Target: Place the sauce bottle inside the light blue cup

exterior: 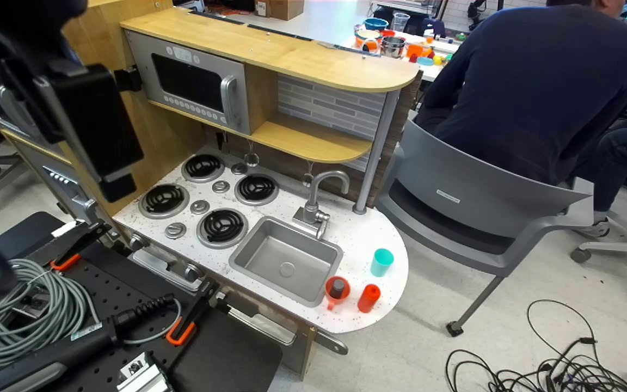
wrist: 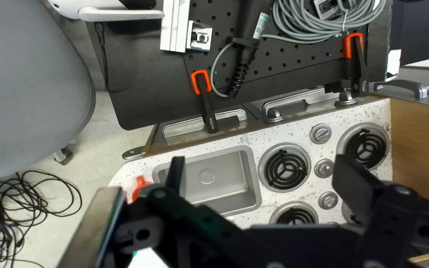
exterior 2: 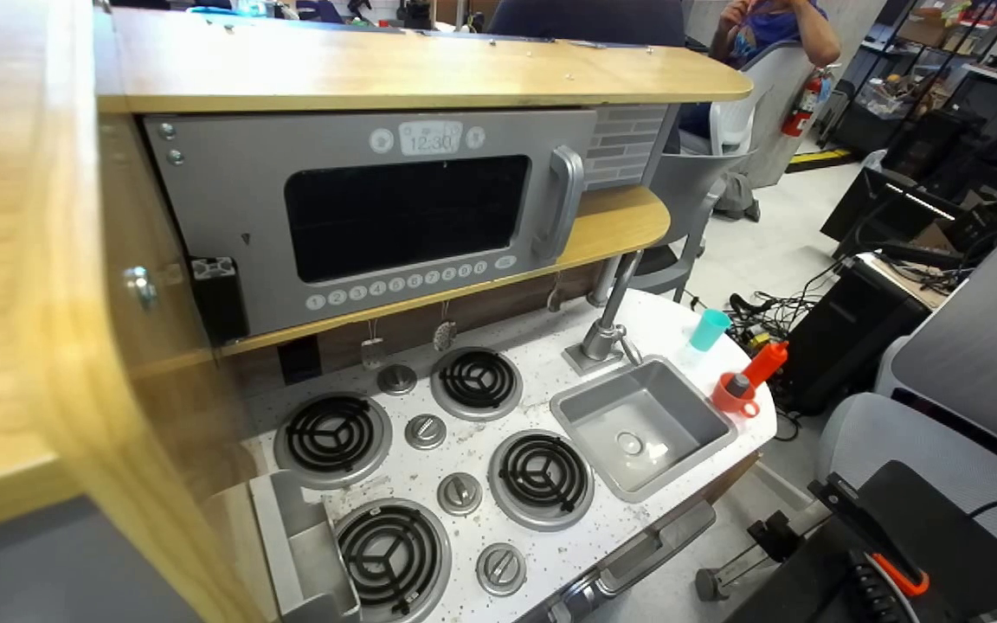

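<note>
The light blue cup (exterior: 382,262) stands upright on the white counter right of the sink; it also shows in an exterior view (exterior 2: 710,330). The red sauce bottle (exterior: 369,298) stands on the counter near the rounded edge, also in an exterior view (exterior 2: 765,363). A red cup (exterior: 331,298) with a dark object (exterior: 337,288) inside stands beside the bottle. My gripper (wrist: 263,173) is open and empty, high above the sink and stove. In the wrist view the red cup (wrist: 140,186) is partly hidden behind a finger; bottle and light blue cup are almost wholly hidden.
A grey sink (exterior: 286,261) with a faucet (exterior: 316,201) lies left of the cups. Stove burners (exterior: 222,227) and knobs are further left. A shelf (exterior: 313,136) and microwave (exterior: 188,76) overhang the back. A black pegboard table (exterior: 221,348) stands in front, a chair (exterior: 471,207) behind.
</note>
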